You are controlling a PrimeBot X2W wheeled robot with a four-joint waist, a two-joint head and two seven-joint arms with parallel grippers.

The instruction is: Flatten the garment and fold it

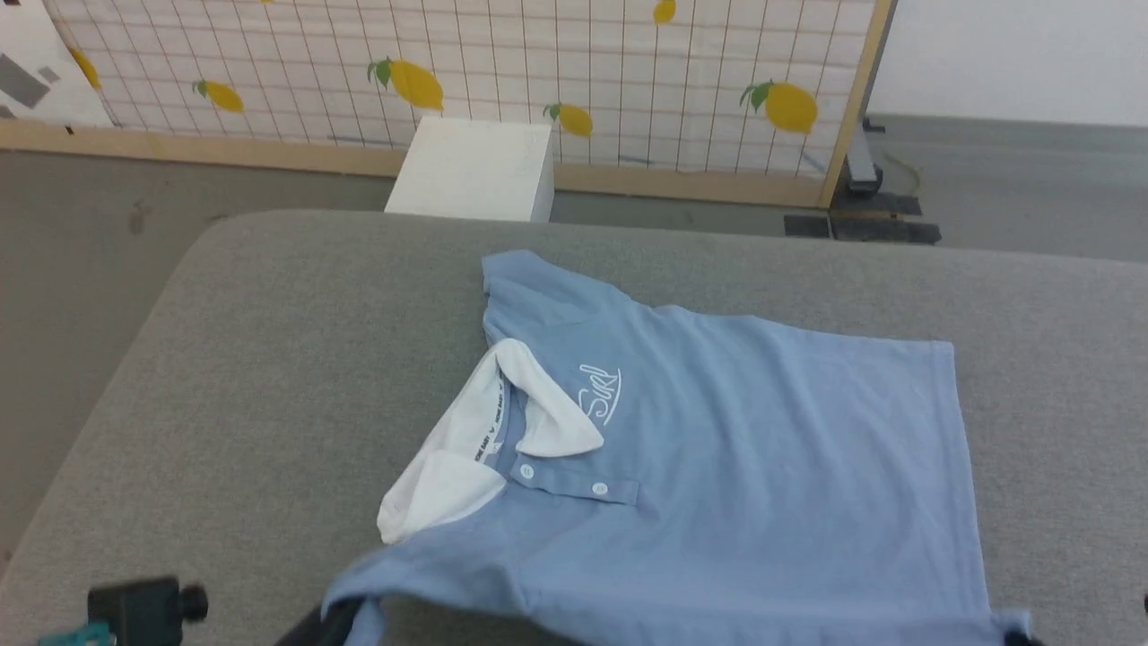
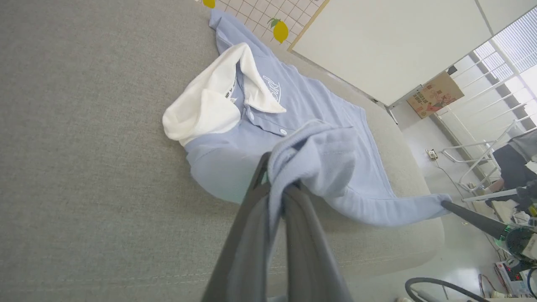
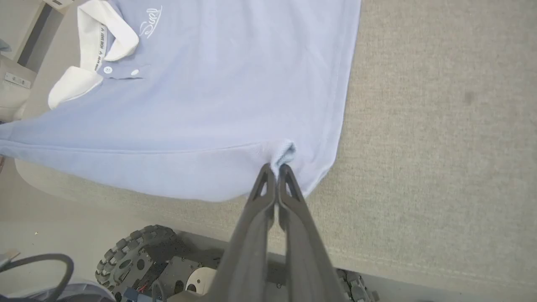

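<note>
Your left gripper (image 2: 277,186) is pinched tight on the garment (image 1: 735,467). A fat bunch of blue cloth from the sleeve side is squeezed between its two fingers and flops over their tips. Your right gripper (image 3: 276,170) is pinched tight too. Just a tiny nub of the bottom corner pokes out past its fingertips.

The garment lies on the grey pad (image 1: 269,377), spread out ahead of both pairs of fingers. Its near edge is lifted and stretched between them. The white collar (image 2: 201,109) sits beyond the left fingers, a bit crumpled and flipped open.

Here is what could go wrong. The right fingers have only a little bit of cloth. If you pull hard or fast, that corner may slip out and drop. The left fingers have a big soft lump, so that side may make a wrinkle when you lay it down. If you pull one side more than the other, the garment could twist, or slide off the pad toward the wheels (image 3: 134,251) below the right fingers. Go slow and pull both sides the same.
</note>
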